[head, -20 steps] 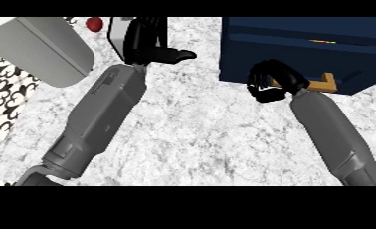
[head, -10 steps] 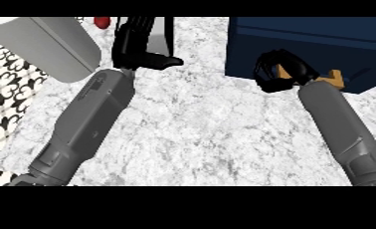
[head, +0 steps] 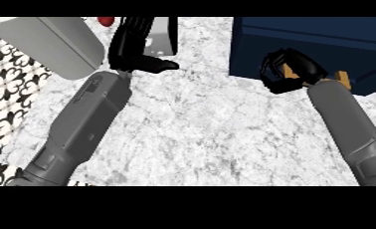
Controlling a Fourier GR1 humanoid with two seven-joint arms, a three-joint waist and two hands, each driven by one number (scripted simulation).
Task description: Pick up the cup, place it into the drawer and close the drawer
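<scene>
Down low, 2 grey forearms come up over the white marble counter [head: 198,123]. Further up on the right side, the right hand [head: 290,71] is curled up tight at the front of the dark blue drawer [head: 308,44]. Something tan shows between its fingers. That may be the drawer's handle, but the hand hides too much to be sure, and no cup shows anywhere. On the other side, the left hand [head: 136,49] hangs with its fingers straight and holds nothing; it looks like it is only resting. Beside it sits a grey box [head: 55,44], and at the far edge lies a small red thing [head: 106,21].
</scene>
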